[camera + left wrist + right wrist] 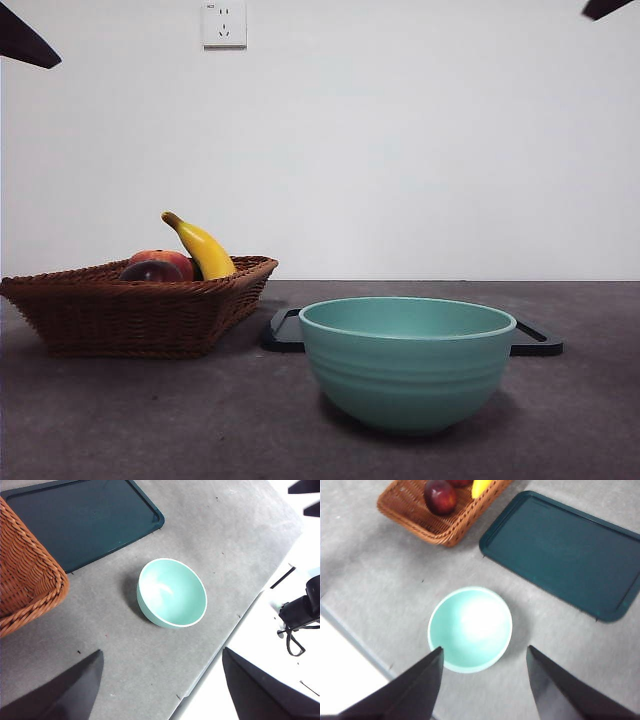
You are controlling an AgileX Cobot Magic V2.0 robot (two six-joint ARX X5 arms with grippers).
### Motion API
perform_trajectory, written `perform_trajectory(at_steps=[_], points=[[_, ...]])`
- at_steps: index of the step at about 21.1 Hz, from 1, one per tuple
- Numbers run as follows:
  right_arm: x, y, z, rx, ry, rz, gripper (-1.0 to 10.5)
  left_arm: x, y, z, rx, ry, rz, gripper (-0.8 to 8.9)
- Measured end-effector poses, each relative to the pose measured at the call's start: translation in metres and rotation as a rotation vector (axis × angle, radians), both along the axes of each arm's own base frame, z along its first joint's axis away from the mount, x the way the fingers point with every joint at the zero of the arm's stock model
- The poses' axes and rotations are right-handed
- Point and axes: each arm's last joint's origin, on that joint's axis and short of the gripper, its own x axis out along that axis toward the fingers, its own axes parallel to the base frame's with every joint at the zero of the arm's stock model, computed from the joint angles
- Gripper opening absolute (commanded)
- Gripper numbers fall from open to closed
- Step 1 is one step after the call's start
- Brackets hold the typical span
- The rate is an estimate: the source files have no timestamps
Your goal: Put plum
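Observation:
The plum (148, 272) (440, 496) is dark maroon and glossy. It lies in the brown wicker basket (120, 310) (410, 512) at the table's left, beside a red-orange fruit (170, 260) and a yellow banana (203, 248). My left gripper (161, 651) hangs high above the table, open and holding nothing, over the spot beside the teal bowl (172, 592). My right gripper (484, 648) is also high and open, empty, above the near rim of that bowl (470, 628). Neither gripper is near the plum.
The teal bowl (407, 360) stands empty near the front middle of the grey table. Behind it lies a flat dark green tray (535, 340) (565, 552) (85, 517). Black arm tips (25, 40) show at both top corners. The table's edge (350, 630) runs close to the bowl.

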Motion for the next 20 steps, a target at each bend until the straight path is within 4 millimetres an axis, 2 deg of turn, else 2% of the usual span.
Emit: perform_trajectory(at_steps=[4,6,20], points=[[-0.014,-0.004,-0.018,0.072,0.084,0.114,2.6,0.0,0.0,0.0,0.0,0.0,0.0,3.74],[-0.015,-0.004,-0.024,0.073,0.109,0.127,2.6,0.0,0.0,0.0,0.0,0.0,0.0,3.74],[-0.015,-0.004,-0.025,0.075,0.105,0.127,2.6,0.0,0.0,0.0,0.001,0.004,0.0,3.69]])
